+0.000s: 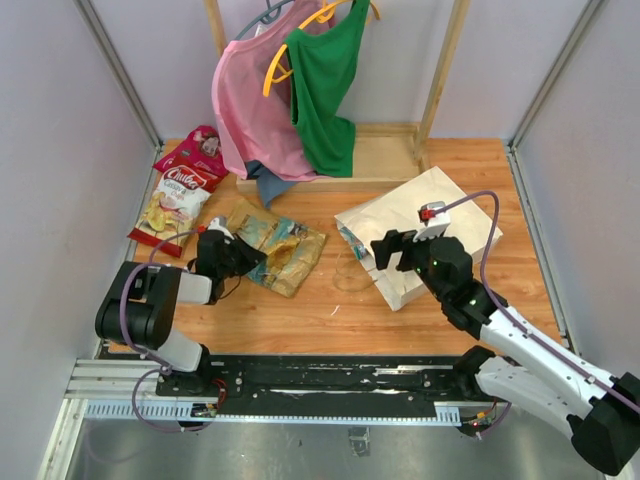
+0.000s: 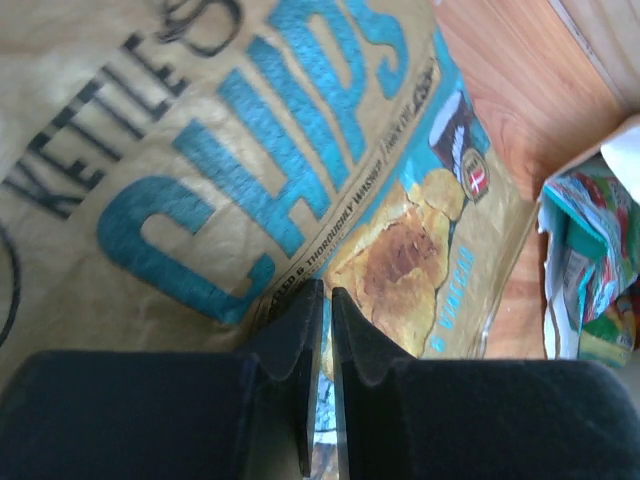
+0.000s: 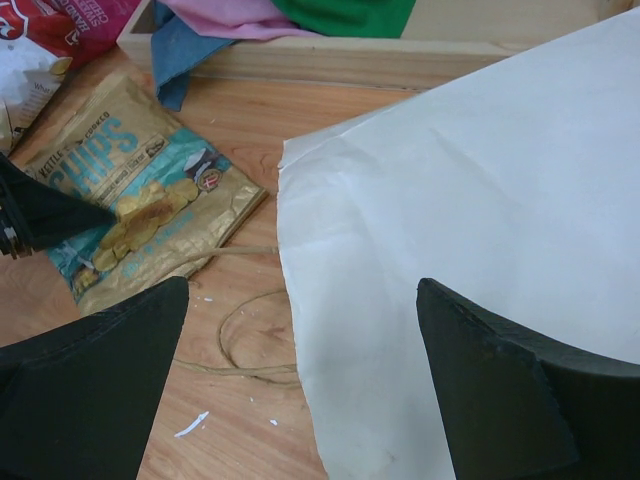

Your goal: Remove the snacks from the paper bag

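Paper carrier bag [image 1: 445,205], cream and creased, lies flat right of centre in the overhead view. A tan-and-teal kettle chips packet [image 1: 283,248] sits left of centre, with a red-and-white crisp packet [image 1: 180,200] and a pink-red packet [image 1: 203,148] at upper left. Left gripper [image 1: 240,258] rests at the tan packet's left edge; right gripper [image 1: 395,250] hovers at the bag's mouth end. Left wrist view: jaws drawn almost together over the packet lettering; whether film is pinched cannot be told. Coloured packets [image 2: 590,265] show inside the bag mouth at the right edge. Right wrist view: fingers spread wide above the bag's flat side, its twisted handle loop [image 3: 245,330] on the wooden table [image 3: 330,115] alongside. Risk: closing there would likely pinch paper alone, dragging bag and contents, or snag the loop.
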Controlling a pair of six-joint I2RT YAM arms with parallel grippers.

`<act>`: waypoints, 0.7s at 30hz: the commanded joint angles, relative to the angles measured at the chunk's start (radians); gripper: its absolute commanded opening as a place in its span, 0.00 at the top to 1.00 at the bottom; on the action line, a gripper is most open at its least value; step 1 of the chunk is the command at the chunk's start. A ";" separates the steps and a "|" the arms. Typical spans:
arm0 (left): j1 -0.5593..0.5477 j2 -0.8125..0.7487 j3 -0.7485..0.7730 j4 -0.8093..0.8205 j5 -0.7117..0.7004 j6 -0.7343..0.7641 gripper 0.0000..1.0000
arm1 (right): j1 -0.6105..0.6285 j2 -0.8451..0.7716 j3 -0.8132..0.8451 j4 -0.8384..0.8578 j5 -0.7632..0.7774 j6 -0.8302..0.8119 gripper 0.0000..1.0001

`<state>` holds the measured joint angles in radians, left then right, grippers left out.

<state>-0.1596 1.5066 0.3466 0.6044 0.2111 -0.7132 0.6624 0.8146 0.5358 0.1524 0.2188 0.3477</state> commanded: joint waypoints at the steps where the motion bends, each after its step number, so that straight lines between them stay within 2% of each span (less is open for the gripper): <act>1: 0.067 0.081 0.020 0.106 0.062 -0.049 0.87 | -0.009 0.028 0.038 0.016 -0.046 0.035 0.02; 8: 0.146 0.165 0.081 0.092 0.025 -0.073 0.91 | -0.009 0.000 0.036 -0.010 -0.041 0.025 0.02; 15: 0.203 0.144 0.082 0.109 -0.003 -0.159 0.97 | -0.012 -0.039 0.026 -0.030 -0.038 0.014 0.02; 21: 0.214 0.117 0.038 0.234 -0.016 -0.281 0.99 | -0.011 -0.035 0.024 -0.034 -0.049 0.008 0.02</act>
<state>0.0399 1.6466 0.4084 0.7334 0.2424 -0.9066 0.6613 0.7856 0.5468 0.1310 0.1822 0.3660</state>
